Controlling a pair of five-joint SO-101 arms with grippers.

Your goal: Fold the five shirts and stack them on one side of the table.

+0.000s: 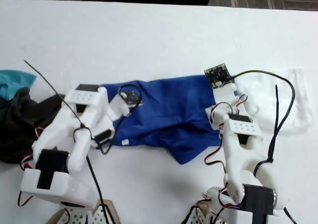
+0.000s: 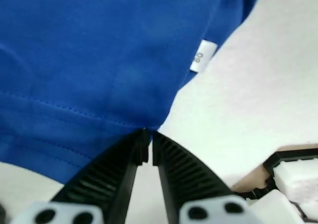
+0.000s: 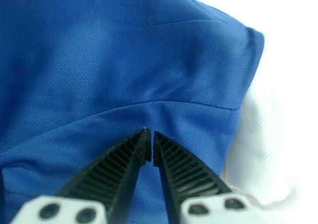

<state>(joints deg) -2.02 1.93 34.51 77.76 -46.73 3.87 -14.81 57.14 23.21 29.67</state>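
Note:
A blue shirt [image 1: 169,114] lies crumpled across the middle of the white table [image 1: 149,35]. My left gripper [image 1: 113,129] is at its left edge. In the left wrist view the gripper [image 2: 147,143] is shut, with the blue shirt [image 2: 89,60] hem pinched at its tips, near a small white label [image 2: 202,56]. My right gripper [image 1: 214,112] is at the shirt's right edge. In the right wrist view the gripper [image 3: 150,145] is shut on a fold of the blue shirt [image 3: 124,60].
A white shirt [image 1: 293,100] lies at the right, partly beneath the blue one, and shows as white fabric [image 3: 263,149] beside my right gripper. A black shirt [image 1: 20,119] and a teal one [image 1: 12,80] are heaped at the left edge. The table's far half is bare.

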